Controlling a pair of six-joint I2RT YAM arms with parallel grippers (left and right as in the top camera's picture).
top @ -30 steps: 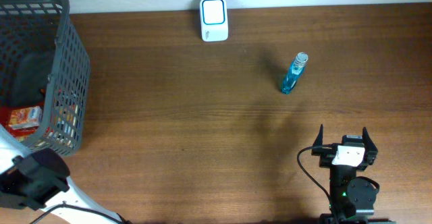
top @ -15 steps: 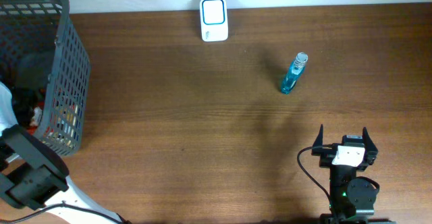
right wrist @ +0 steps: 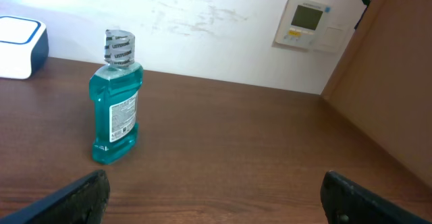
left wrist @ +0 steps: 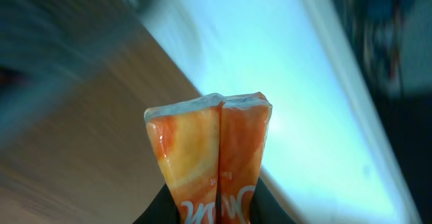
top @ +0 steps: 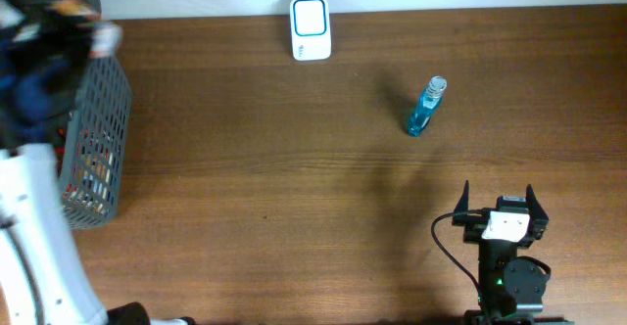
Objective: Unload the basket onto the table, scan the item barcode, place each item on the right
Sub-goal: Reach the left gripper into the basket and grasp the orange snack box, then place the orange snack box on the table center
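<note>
Orange packet (left wrist: 209, 156) stands pinched between the left gripper's (left wrist: 214, 212) two fingers (left wrist: 271, 210), over the basket (top: 98, 119); right gripper (right wrist: 223, 207) gapes wide, holding nothing.

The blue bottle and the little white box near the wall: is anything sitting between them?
Nothing. In the overhead view, only bare brown tabletop stretches between the white box and the blue bottle.

Orange packet (left wrist: 209, 156) sharp, background motion-blurred, bluish glare; overhead evenly lit.
</note>
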